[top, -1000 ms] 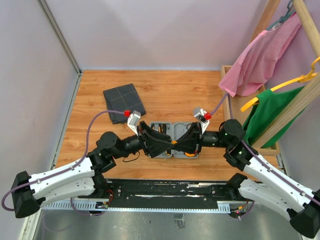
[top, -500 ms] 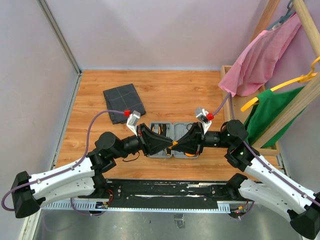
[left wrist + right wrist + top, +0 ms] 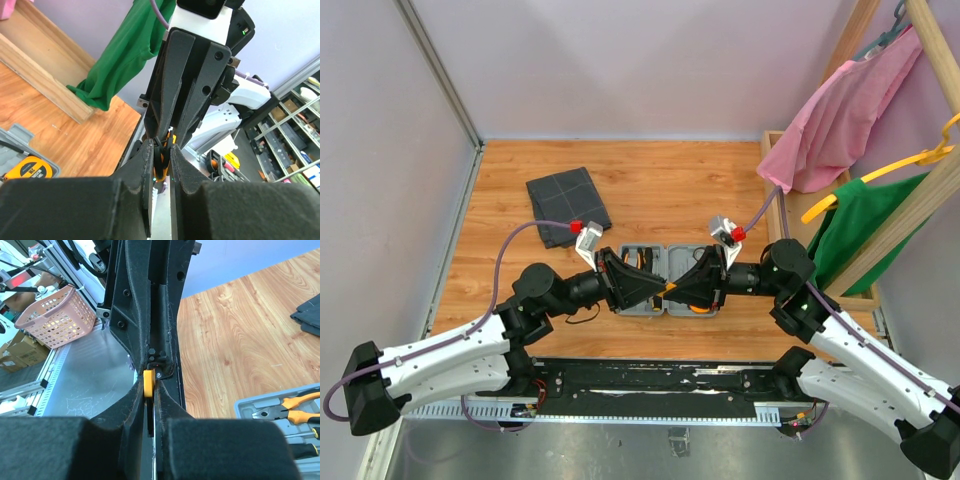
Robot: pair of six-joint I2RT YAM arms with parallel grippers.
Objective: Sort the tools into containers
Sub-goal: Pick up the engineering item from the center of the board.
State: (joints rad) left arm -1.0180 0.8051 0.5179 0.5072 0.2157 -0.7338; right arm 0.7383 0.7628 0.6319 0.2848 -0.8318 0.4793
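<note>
Item [image 3: 667, 288], orange-black, pinched between left tool [image 3: 160, 167] and right tool [image 3: 150, 400], above case [image 3: 665, 256]

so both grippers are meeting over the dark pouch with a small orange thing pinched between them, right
Not over the pouch. The top view shows the left gripper and right gripper meeting over the open grey case; the pouch lies apart, further back on the left. The rest holds: a small orange thing is pinched between them.
</note>
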